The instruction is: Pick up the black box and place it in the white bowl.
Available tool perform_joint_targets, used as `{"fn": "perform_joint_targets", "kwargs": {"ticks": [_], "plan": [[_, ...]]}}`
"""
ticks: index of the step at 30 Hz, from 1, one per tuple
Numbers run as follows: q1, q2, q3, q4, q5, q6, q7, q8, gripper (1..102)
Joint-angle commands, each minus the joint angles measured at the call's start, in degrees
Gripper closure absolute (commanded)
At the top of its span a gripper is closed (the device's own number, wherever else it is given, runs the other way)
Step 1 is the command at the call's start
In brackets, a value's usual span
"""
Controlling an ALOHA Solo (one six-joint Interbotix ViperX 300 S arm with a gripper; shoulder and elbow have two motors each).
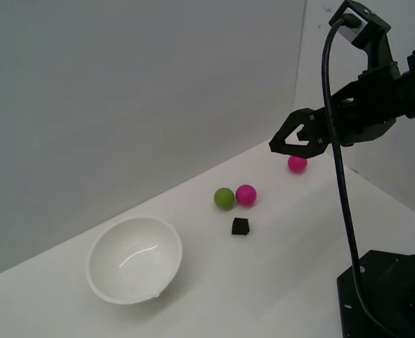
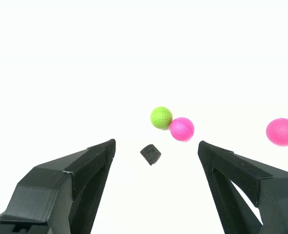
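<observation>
A plain white worktop runs back to a pale grey wall, and everything on it sits in even light. The black box (image 1: pixel 240 226) lies out on the open middle of the worktop, well apart from the white bowl (image 1: pixel 134 259), which stands nearer the front edge toward the exterior view's left. Just behind the box, toward the wall, a green ball (image 1: pixel 224 198) and a pink ball (image 1: pixel 245 194) touch each other, and a second pink ball (image 1: pixel 297 163) lies farther off toward the back corner. The pincer (image 1: pixel 283 143) hangs high above the surface with its jaws wide apart and nothing between them; in the wrist view the box (image 2: pixel 150 154) sits between the two fingers. To do the reach well, I judge it should descend straight over the box, keep the fingertips clear of the two touching balls behind it, and square up to the cube, which lies turned at an angle. The bowl is outside the wrist view, the worktop's texture is washed out there, and the arm's upper links are cut off at the exterior view's right.
</observation>
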Motion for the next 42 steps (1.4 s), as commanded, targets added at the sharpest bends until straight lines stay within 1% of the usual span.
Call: {"fn": "perform_joint_targets", "kwargs": {"ticks": [1,4,12,14,19,23,25,30,37,42], "plan": [[-0.1,-0.5,-0.4,-0.1,-0.3,-1.1,0.4,0.6,3],[-0.9,-2.6,-2.6,0.4,0.4,-1.1,1.3,0.6,3],[-2.0,-8.6,-8.6,1.7,1.6,-1.6,1.0,0.6,3],[-2.8,-9.5,-9.4,2.0,1.9,-1.6,-0.2,0.6,3],[-7.5,-11.3,-11.2,4.1,4.0,-1.8,-4.7,0.6,3],[-10.1,-13.9,-13.8,5.3,5.0,-2.9,-7.2,0.6,3],[-11.3,-15.4,-15.3,5.4,5.1,-3.3,-7.9,0.6,3],[-14.9,-19.5,-19.4,5.1,5.0,-3.3,-9.8,0.6,4],[-17.1,-25.1,-25.0,5.0,4.9,-3.0,-10.3,0.8,4],[-17.1,-26.6,-26.5,4.4,4.3,-1.1,-11.7,0.9,4]]}}
